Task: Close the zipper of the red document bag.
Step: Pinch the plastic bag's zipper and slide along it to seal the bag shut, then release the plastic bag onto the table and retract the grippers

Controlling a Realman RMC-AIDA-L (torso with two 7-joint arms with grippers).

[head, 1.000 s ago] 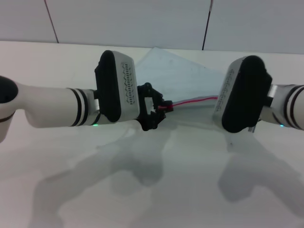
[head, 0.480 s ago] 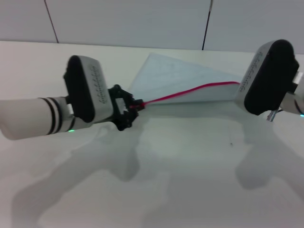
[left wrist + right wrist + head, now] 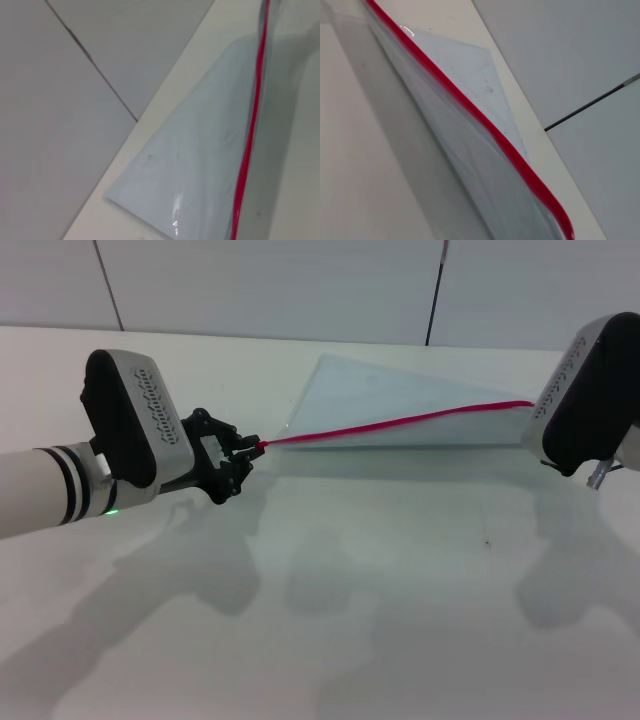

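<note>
The red document bag [image 3: 400, 400], a pale blue-grey translucent pouch, has only its zipper edge lifted off the white table and stretched between my two arms. Its zipper [image 3: 400, 423] runs as a taut red line along the near edge. My left gripper [image 3: 248, 450] is at the left, shut on the zipper's left end. The zipper's right end disappears behind my right gripper [image 3: 565, 420], whose wrist housing hides it. In the left wrist view the zipper [image 3: 250, 135] borders the pouch [image 3: 185, 165]. In the right wrist view the red strip [image 3: 485, 125] crosses the bag [image 3: 470, 65].
The white table [image 3: 380, 600] spreads in front, with shadows of both arms on it. A grey panelled wall [image 3: 270, 280] stands behind the table's far edge.
The arms have drawn apart: the left gripper slid left along the zipper, the right moved right and up. The visible red line between them has grown much longer and straighter.
</note>
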